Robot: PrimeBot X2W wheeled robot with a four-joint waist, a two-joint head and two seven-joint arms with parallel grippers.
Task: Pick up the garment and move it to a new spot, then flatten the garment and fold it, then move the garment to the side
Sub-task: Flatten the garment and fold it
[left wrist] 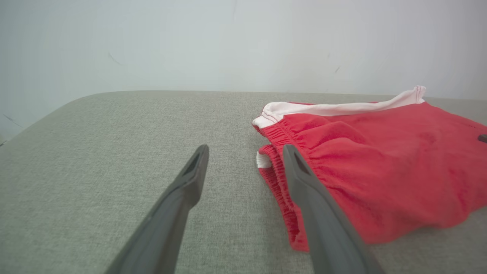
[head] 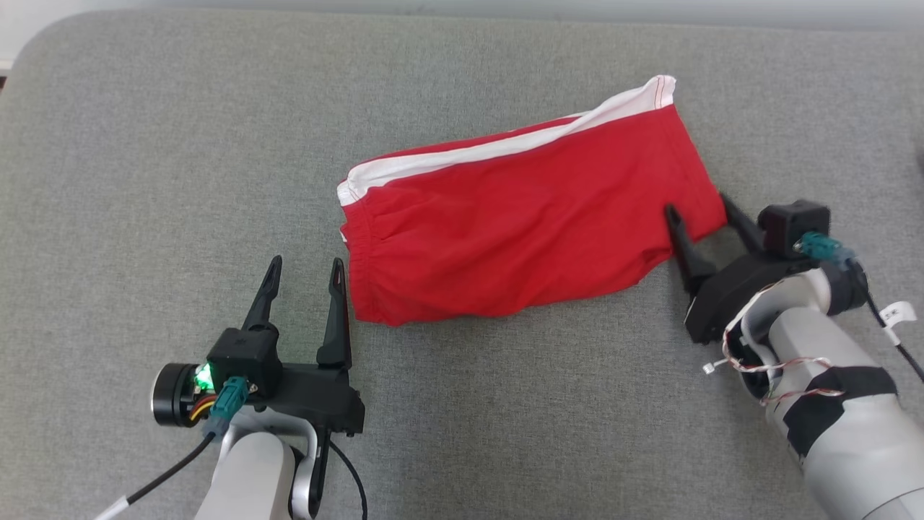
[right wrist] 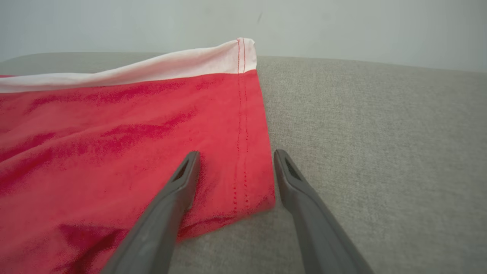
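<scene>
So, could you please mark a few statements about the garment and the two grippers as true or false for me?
1. The red garment lies on the grey padded surface. True.
2. The left gripper is clamped on the garment's elastic edge. False: its jaws stand open beside that edge, holding nothing.
3. The right gripper is open, with the garment's stitched corner between its fingers. True.
4. The band along the garment's far edge is blue. False: the band is white.
</scene>
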